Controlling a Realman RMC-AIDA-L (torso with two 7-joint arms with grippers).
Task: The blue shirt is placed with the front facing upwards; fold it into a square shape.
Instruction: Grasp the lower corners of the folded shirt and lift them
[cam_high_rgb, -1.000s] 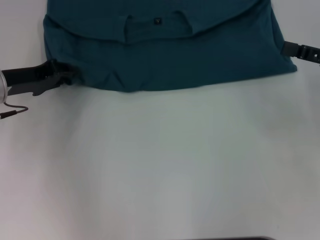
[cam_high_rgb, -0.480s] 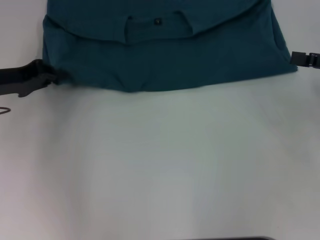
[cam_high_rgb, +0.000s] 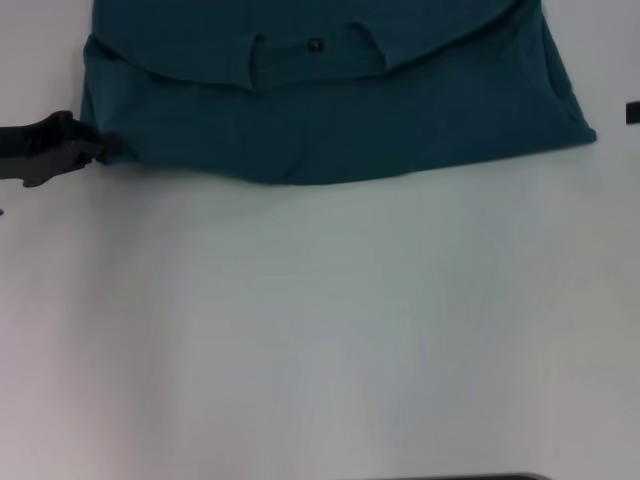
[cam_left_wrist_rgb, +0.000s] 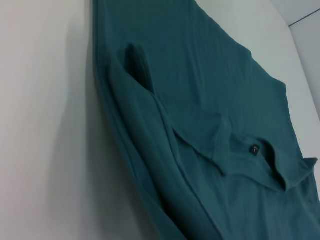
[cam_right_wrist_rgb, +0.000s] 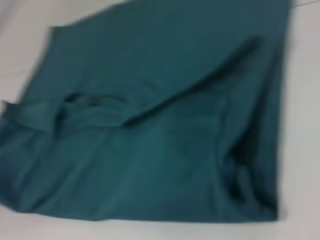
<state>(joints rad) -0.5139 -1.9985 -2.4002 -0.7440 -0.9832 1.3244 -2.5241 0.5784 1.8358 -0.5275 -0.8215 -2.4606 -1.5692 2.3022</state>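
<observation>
The blue shirt (cam_high_rgb: 330, 110) lies folded at the far side of the white table, with one layer laid back over the collar and the small dark neck label (cam_high_rgb: 315, 44) showing. My left gripper (cam_high_rgb: 98, 150) sits at the shirt's near-left corner, touching or just beside the cloth edge. Only a dark sliver of my right gripper (cam_high_rgb: 633, 112) shows at the right border, a little clear of the shirt's right edge. The left wrist view shows the blue shirt (cam_left_wrist_rgb: 200, 125) with its folded side and the label (cam_left_wrist_rgb: 254, 149). The right wrist view shows the shirt (cam_right_wrist_rgb: 150, 130) from its right side.
The white table (cam_high_rgb: 320, 330) stretches from the shirt's near edge toward me. A dark strip (cam_high_rgb: 460, 477) runs along the bottom border of the head view.
The left gripper has shifted a little to the left, still at the shirt's near-left corner. The right gripper has slid right, almost out of the head view. The shirt's near edge lies a little flatter.
</observation>
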